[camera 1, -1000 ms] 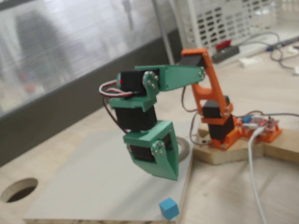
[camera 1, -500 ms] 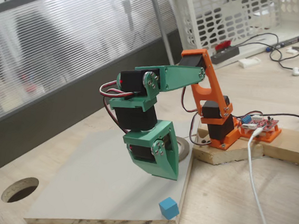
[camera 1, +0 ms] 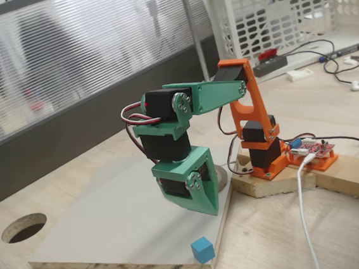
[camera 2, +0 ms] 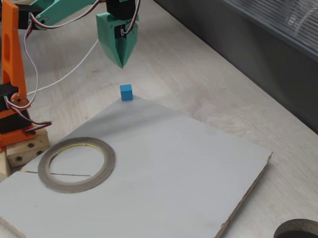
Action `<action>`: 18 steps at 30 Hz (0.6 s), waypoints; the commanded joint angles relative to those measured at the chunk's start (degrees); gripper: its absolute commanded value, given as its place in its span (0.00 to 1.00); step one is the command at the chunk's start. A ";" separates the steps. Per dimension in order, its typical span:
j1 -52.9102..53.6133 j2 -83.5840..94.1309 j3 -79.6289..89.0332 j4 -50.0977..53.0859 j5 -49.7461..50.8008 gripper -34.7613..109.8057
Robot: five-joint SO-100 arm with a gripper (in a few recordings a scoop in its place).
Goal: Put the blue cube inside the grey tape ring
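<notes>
Currently you are approaching: the tool (camera 2: 122,60) hangs pinched shut, empty, above the blue cube (camera 2: 126,92); spread it, then descend.

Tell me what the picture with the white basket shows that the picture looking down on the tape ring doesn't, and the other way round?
A fixed view with the white basket adds a blue pen on the desk behind the arm. In the other fixed view, the grey tape ring shows as a whole circle, lying flat on the board with nothing inside it. Both fixed views share the blue cube at the board's corner, outside the ring, the green gripper shut and empty above the board, and the round hole.
</notes>
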 commanded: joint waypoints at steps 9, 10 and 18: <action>-0.70 1.05 0.79 7.21 0.70 0.70; -0.70 1.05 1.23 8.09 0.70 0.75; -0.70 1.05 0.79 7.47 0.70 0.91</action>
